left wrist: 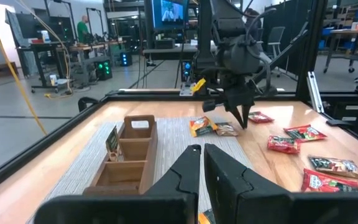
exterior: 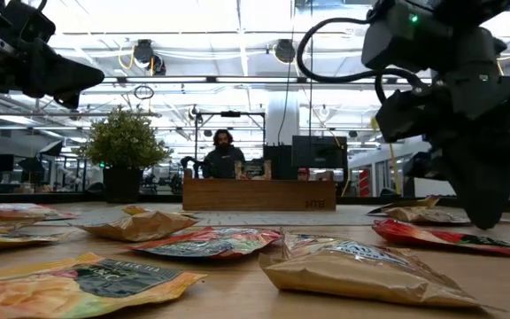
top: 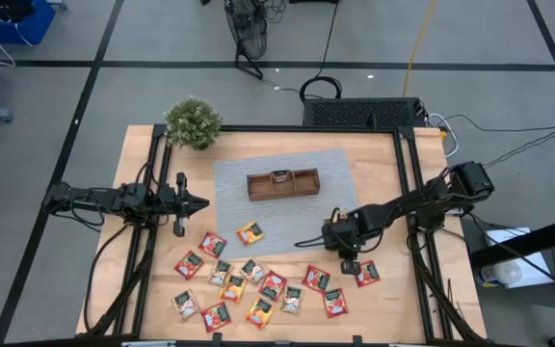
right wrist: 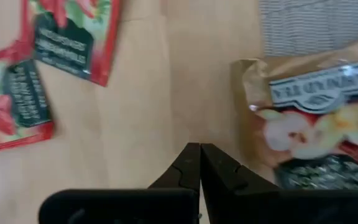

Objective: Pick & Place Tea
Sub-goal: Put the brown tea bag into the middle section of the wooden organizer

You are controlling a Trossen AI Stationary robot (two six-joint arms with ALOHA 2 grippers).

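Only the high view shows the full spread: about fifteen tea packets (top: 258,289), red, tan and orange-yellow wrappers with dark green labels, scattered on the front of the desk (top: 383,299). One packet stands in the wooden tray (top: 283,183). Left pincer (left wrist: 201,163) closed, empty, at desk's left. Right pincer (right wrist: 200,163) closed, empty, above packets.

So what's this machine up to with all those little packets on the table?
Two dark robot arms are sorting small square tea packets into a brown wooden three-compartment tray. One packet already stands in the middle compartment. The right gripper, shut and empty, hovers over bare wood by the packets. The left gripper waits shut beside the grey mat.
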